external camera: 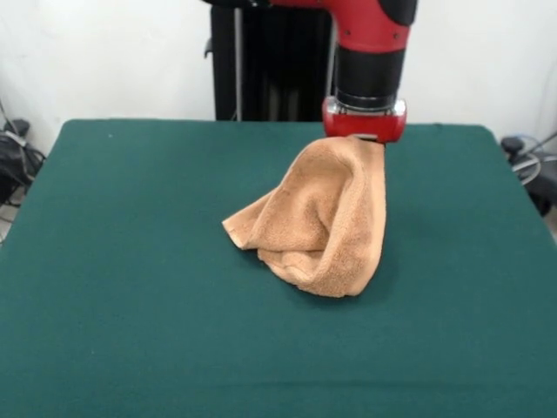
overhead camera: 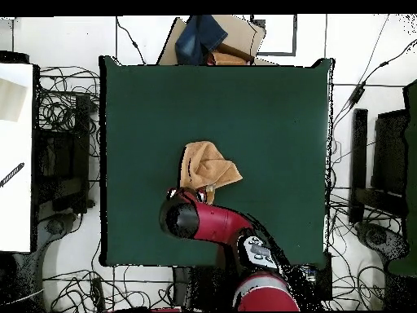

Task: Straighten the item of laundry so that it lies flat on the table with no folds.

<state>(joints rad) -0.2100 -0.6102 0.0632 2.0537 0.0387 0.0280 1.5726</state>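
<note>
The tan terry towel (external camera: 322,218) is bunched into a tented heap a little right of the middle of the dark green table (external camera: 130,261). Its top corner is pulled up to my gripper (external camera: 365,142), which sits under the red wrist and is shut on the cloth. The lower folds and one corner at the left rest on the table. The fingers are hidden by the cloth. In the overhead view the towel (overhead camera: 208,167) lies crumpled just beyond the arm's head (overhead camera: 181,218), near the middle of the table (overhead camera: 269,114).
The black pedestal (external camera: 270,61) stands behind the table's far edge. In the overhead view a cardboard box with blue cloth (overhead camera: 213,41) sits past the table's top edge. A white surface (overhead camera: 16,155) is at the left, and cables lie all around.
</note>
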